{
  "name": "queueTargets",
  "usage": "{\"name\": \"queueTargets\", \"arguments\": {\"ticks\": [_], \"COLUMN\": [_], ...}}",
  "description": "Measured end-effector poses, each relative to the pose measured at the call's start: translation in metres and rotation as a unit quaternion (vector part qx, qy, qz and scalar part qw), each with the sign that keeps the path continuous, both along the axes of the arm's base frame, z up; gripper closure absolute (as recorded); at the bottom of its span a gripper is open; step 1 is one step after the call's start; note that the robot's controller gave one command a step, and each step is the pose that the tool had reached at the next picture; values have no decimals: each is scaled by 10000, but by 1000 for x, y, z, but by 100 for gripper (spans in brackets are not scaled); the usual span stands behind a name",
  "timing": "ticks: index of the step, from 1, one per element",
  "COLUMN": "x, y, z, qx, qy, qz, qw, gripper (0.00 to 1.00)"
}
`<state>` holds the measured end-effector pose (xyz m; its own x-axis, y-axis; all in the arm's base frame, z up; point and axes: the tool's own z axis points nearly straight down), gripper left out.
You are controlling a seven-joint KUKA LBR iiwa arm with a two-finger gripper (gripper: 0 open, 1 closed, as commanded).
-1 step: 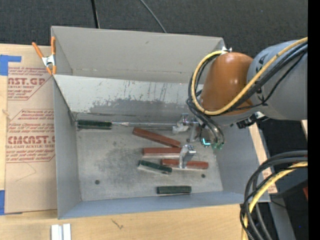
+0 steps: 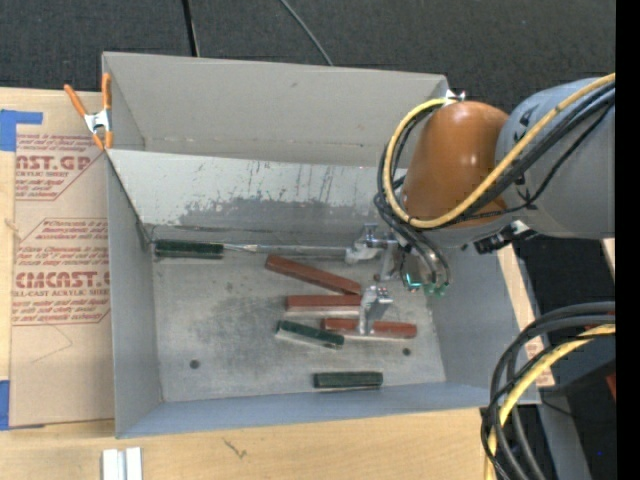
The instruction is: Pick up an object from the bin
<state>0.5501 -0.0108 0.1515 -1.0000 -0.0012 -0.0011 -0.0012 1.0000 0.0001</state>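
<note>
While the hand (image 2: 372, 306) hovers low, the nearest red-brown bar (image 2: 396, 329) lies just beneath it, long axis left-to-right; open or closed, I cannot tell

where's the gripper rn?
Camera view, right of middle in the bin: the gripper sits among the red-brown sticks, a dark green stick just left of it in view.

1. Printed in red, slanting, on the cardboard sheet (image 2: 50, 368) lying left of the bin (image 2: 130, 298): "CAST.GP" in big letters, cut off at the left.
2. Lower on the same sheet, also in red: "CAST." in big letters, and under it "LL-CAST ACRYLIC SHEET" in small ones.
3. Elsewhere on it, more small red lines, too fine to read.
</note>
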Motion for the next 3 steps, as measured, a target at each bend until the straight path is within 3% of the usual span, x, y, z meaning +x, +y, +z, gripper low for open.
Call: {"name": "queueTargets", "arguments": {"ticks": [1, 2, 3], "x": [-5, -10, -10], "y": [-16, -17, -17], "z": [-70, -73, -73], "qx": [6, 2, 2], "qy": [-122, -30, -32], "qz": [-30, -23, -24], "qw": [9999, 10000, 10000], "gripper": [100, 0, 0]}}
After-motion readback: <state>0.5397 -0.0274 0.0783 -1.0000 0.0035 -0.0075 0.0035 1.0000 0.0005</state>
